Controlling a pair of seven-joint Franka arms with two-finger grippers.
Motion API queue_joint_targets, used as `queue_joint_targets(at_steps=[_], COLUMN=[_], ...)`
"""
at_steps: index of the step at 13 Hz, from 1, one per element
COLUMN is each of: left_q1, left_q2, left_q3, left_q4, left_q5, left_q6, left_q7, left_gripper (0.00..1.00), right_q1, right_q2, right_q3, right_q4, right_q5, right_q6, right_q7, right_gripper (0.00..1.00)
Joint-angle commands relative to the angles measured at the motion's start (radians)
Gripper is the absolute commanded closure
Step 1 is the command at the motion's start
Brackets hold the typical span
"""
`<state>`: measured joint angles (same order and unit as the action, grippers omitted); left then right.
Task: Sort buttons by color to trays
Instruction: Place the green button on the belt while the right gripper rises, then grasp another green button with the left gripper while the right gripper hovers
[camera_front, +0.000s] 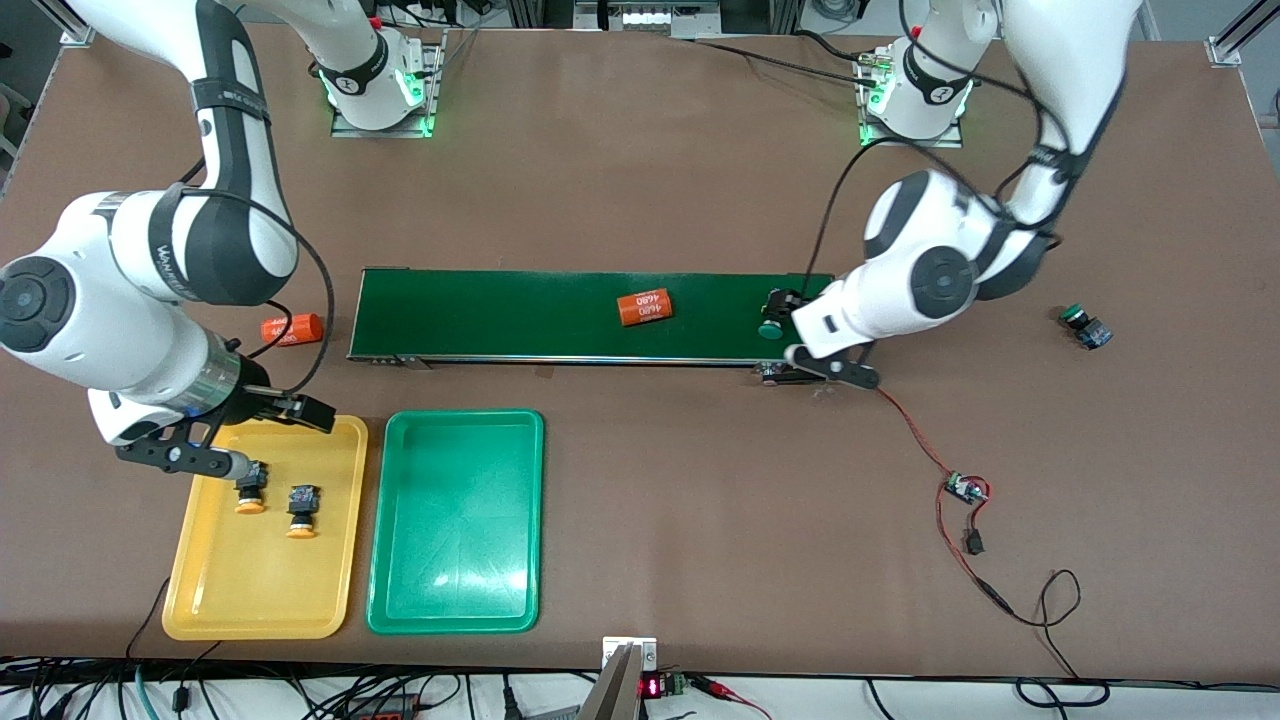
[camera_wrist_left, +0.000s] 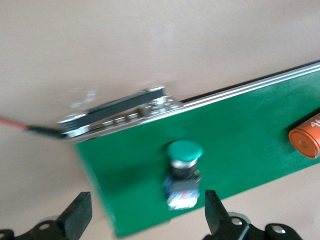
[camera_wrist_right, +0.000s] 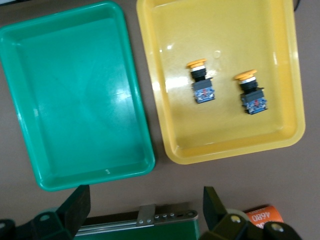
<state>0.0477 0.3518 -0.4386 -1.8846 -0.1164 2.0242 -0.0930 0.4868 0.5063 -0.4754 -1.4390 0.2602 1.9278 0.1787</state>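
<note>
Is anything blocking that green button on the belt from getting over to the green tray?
Nothing visible does. The green button lies on the conveyor belt under the open left gripper. The orange cylinder sits farther along the belt, off the likely path. Bare table separates the belt from the green tray.

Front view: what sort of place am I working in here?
Probably a robotics lab bench set up as a mock sorting line: a small conveyor belt, loose wiring with a bare circuit board, and colour-coded trays on a brown table.
</note>
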Motion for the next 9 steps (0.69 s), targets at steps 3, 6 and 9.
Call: queue_joint_targets(at_steps=[3, 6, 9], left_q1=[0.03, 0.03, 0.058], left_q2=[-0.103, -0.108, -0.093], left_q3=[0.185, 0.355, 0.416], left_q4=[0.013, 0.001, -0.002], left_q5=[0.003, 0.004, 0.186], left_q6=[-0.151, -0.148, -0.102], left_q7=[0.01, 0.013, 0.015], left_gripper=[0.0, 0.0, 0.0], right_q1=[0.004, 0.007, 0.009], right_q2=[-0.064, -0.129, -0.21], right_q3=[-0.043, -0.075, -0.072], right_q4=[-0.021, -0.021, -0.111], right_q5=[-0.015, -0.054, -0.196], right_q6=[-0.078, -0.145, -0.153], right_q7=[0.008, 0.01, -0.03], right_gripper=[0.0, 0.0, 0.0])
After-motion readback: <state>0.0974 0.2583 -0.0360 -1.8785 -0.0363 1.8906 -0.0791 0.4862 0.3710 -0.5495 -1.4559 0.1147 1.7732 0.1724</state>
